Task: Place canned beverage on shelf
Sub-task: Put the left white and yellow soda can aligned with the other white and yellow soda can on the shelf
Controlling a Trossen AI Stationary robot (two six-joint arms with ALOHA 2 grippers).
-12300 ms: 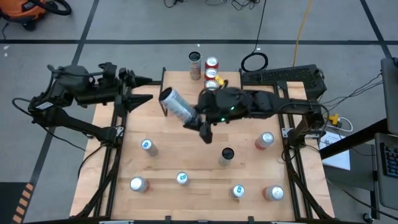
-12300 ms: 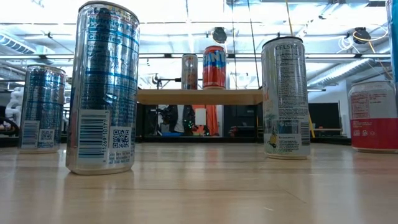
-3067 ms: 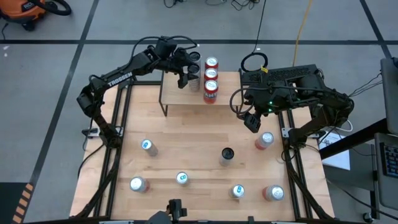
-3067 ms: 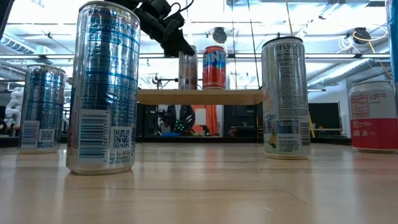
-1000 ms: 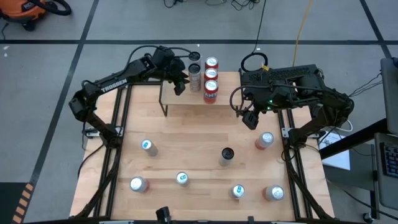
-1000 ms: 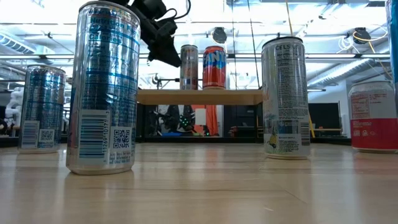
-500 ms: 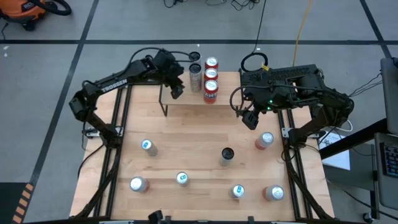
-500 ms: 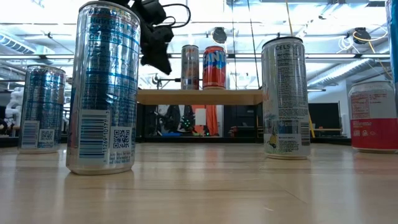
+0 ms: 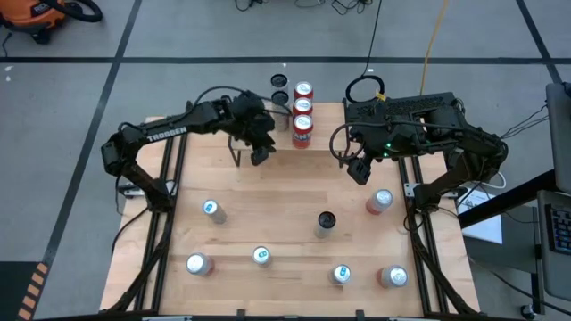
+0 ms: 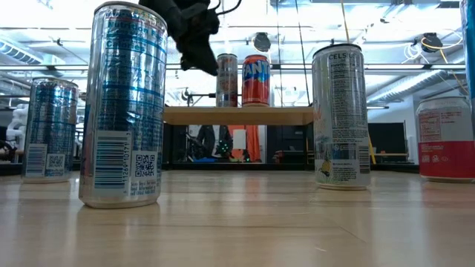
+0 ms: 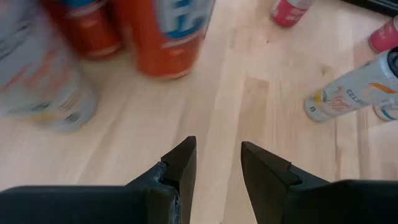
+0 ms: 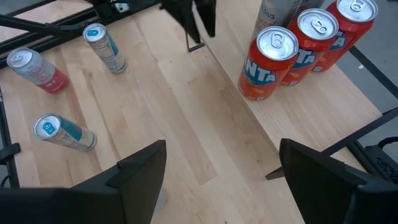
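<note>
The shelf point(image 9: 282, 143) stands at the table's far middle, a light board on thin black legs. On it stand two silver cans point(image 10: 226, 80) and three orange cans point(image 9: 302, 111) in a row. My left gripper point(image 9: 259, 150) hovers above the shelf's near left part, pointing slantwise down. Its fingers point(image 11: 217, 168) are open by a narrow gap with nothing between them, and the silver cans stand apart from them. My right gripper point(image 9: 357, 169) waits open to the right of the shelf, high above the table, and is empty point(image 12: 221, 174).
Several more cans stand upright on the table's near half, among them a blue-topped one point(image 9: 211, 209), a dark-topped one point(image 9: 325, 223) and a red one point(image 9: 378, 201). In the low view two tall cans point(image 10: 122, 104) point(image 10: 341, 115) stand close to the camera.
My left gripper has swung right toward the silver cans and slightly toward the table's near edge, across the shelf's left part, tipping further down. Its finger gap has narrowed. The cans on the shelf have kept their places.
</note>
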